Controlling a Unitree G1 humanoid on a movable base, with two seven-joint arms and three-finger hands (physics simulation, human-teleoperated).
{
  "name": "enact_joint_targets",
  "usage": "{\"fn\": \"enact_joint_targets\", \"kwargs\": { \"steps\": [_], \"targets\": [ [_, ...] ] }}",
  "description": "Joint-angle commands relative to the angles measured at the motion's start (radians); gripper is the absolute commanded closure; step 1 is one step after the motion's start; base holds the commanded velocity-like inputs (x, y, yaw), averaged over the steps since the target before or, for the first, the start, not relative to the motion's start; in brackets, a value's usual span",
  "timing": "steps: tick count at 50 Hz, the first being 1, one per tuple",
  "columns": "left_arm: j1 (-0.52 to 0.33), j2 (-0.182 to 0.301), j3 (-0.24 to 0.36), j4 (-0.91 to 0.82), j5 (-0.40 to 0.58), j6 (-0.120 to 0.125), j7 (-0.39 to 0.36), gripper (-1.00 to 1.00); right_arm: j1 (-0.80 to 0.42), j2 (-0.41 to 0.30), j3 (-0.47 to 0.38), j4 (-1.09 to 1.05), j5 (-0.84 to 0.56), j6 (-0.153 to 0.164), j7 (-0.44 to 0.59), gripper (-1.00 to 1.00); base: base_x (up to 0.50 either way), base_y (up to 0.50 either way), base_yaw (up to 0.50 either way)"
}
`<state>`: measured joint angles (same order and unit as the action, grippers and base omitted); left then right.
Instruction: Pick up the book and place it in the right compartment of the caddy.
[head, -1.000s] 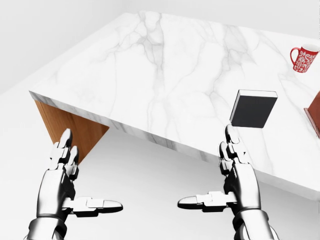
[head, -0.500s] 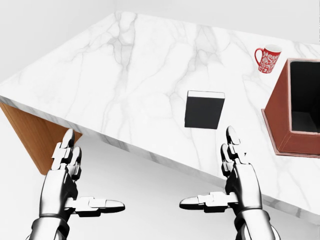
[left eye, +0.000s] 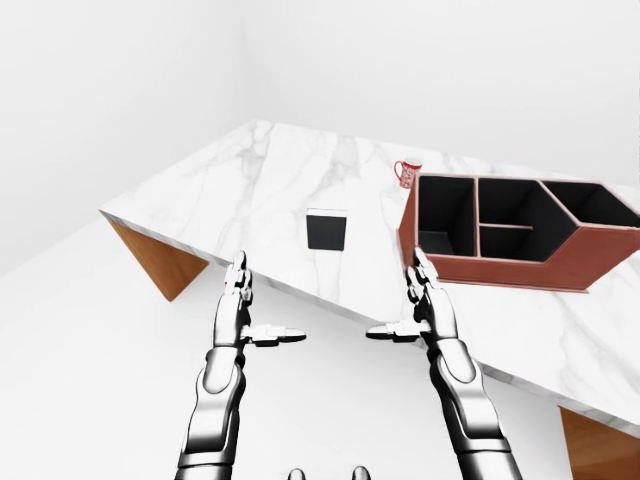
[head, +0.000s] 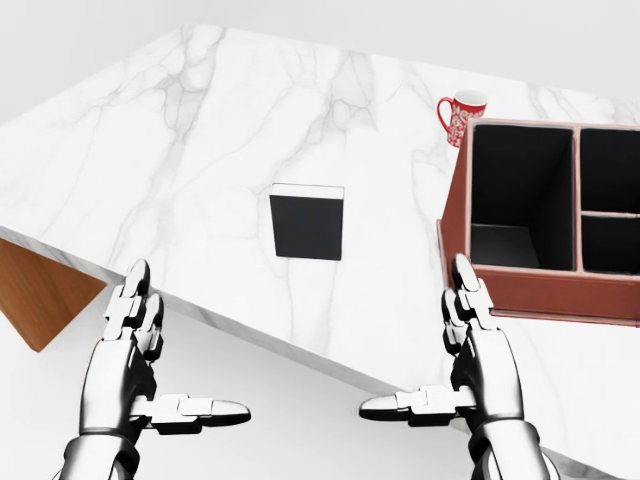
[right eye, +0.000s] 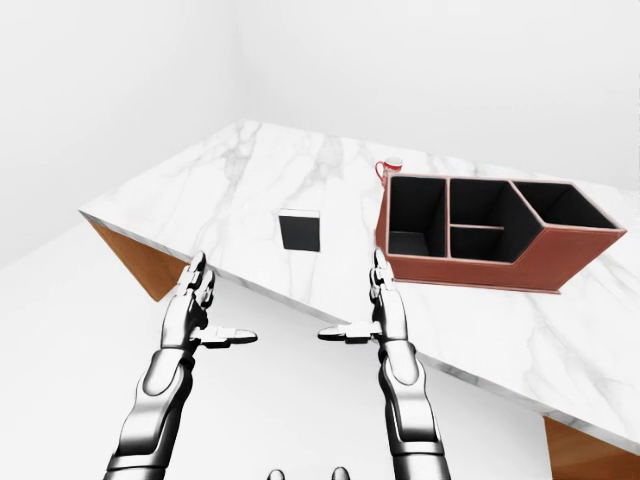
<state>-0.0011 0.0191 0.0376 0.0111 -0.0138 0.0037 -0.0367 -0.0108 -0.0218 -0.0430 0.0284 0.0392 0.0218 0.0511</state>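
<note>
A black book (head: 307, 222) with a white page edge stands upright on the white marble table (head: 180, 150). A red-brown caddy (left eye: 520, 262) with several black compartments stands on the table to the book's right. My left hand (head: 140, 370) and right hand (head: 455, 360) are both open and empty, fingers straight and thumbs pointing inward. They overlap the table's near edge in the head view, apart from the book. The right hand is just below the caddy's left end.
A red patterned mug (head: 462, 115) stands above the caddy's left corner in the head view. The table has wooden sides (left eye: 160, 262) under the marble top. White floor and walls surround it.
The whole picture has shifted: the camera has swung right, so the book, mug and caddy slid left in the head view and more of the caddy shows. My hands keep the same pose.
</note>
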Motion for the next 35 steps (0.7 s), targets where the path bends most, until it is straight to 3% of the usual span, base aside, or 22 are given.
{"fn": "enact_joint_targets", "kwargs": {
  "steps": [1, 35],
  "targets": [
    [-0.001, 0.001, 0.0, 0.004, 0.001, -0.004, -0.001, -1.0, -0.001, 0.0, 0.001, -0.008, -0.001, 0.009, 0.0, -1.0, 0.22, -0.45, 0.0],
    [0.0, 0.0, -0.001, 0.002, 0.004, -0.002, -0.002, -1.0, 0.001, 0.0, 0.001, -0.015, -0.005, 0.012, 0.001, -1.0, 0.22, -0.45, 0.0]
  ]
}}
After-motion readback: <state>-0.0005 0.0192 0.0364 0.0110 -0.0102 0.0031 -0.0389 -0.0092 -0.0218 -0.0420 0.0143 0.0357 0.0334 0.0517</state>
